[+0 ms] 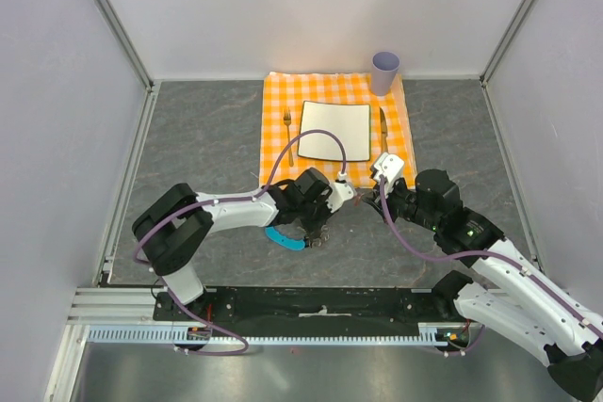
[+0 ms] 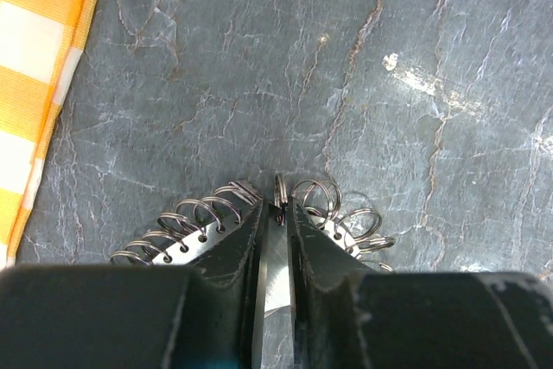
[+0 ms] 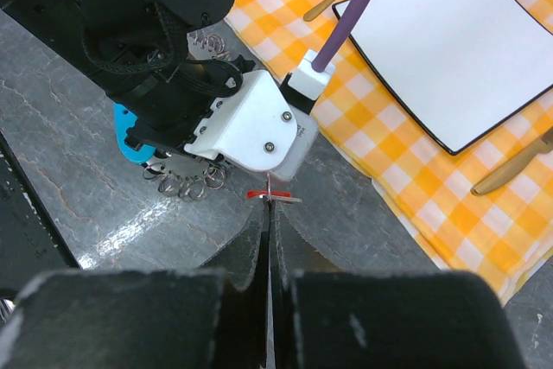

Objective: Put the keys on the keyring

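The keyring (image 2: pixel 203 226) is a thin silvery strip pierced with holes, each hole carrying a small split ring. The rings fan out in rows on both sides of the left fingers (image 2: pixel 242 257), which pinch one ring over the grey counter (image 2: pixel 389 127). Its curved blue tab (image 3: pixel 130 143) juts out at one end. The key (image 3: pixel 263 194), tiny and red-headed, is pinched edge-on at the tips of the right fingers (image 3: pixel 246 252), near the rings.

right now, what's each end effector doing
Left end effector: closed on the silvery metal keyring.
Right end effector: closed on the tiny red-headed metal key.
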